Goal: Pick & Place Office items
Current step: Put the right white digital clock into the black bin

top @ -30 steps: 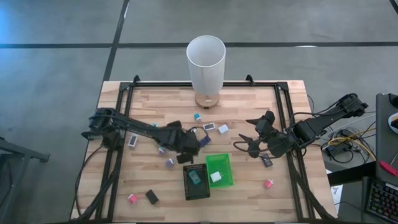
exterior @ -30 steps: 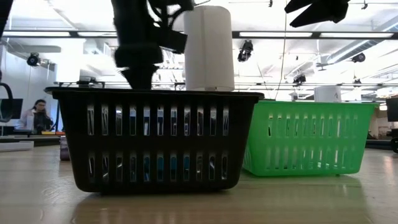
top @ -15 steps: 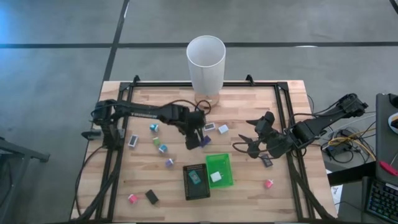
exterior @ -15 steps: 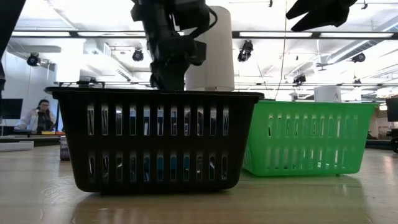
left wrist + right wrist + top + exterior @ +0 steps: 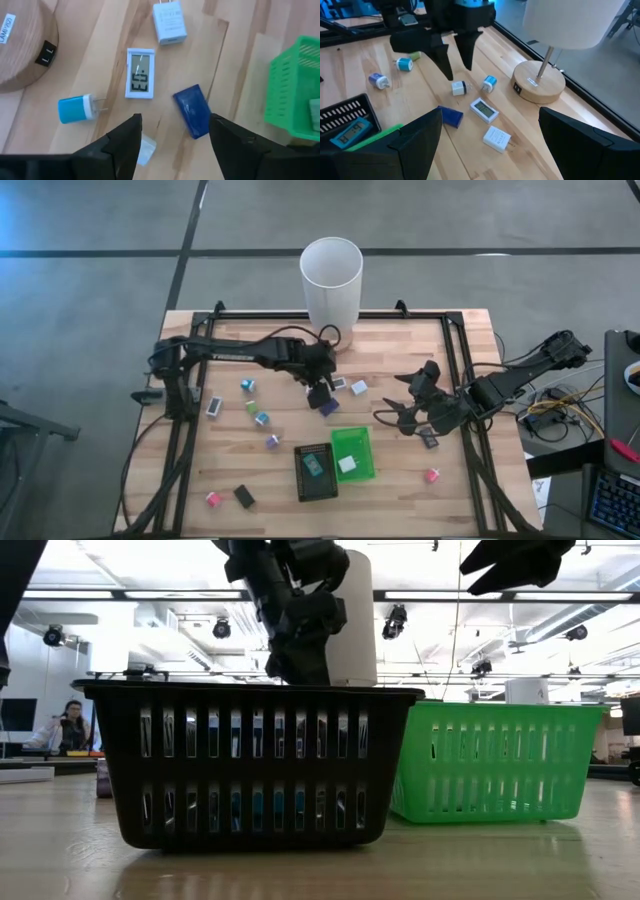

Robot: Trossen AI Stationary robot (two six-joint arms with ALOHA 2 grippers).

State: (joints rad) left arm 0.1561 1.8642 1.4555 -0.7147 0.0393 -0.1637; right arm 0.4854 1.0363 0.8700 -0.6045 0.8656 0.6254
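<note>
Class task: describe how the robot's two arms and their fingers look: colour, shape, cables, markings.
Both arms are matte black, built of slim jointed segments. The left arm carries small white lettering. Each ends in two flat, tapered black fingers. Dark cables trail from the right arm off the table's side.

black tray (image 5: 250,765) hides its contents; green tray (image 5: 297,90) is cut off.

clear: bare wood between right gripper (image 5: 392,416) and green tray (image 5: 353,453) | blocked: lamp base (image 5: 539,81), small display (image 5: 140,73), blue block (image 5: 192,110) crowd left gripper (image 5: 322,393)
</note>
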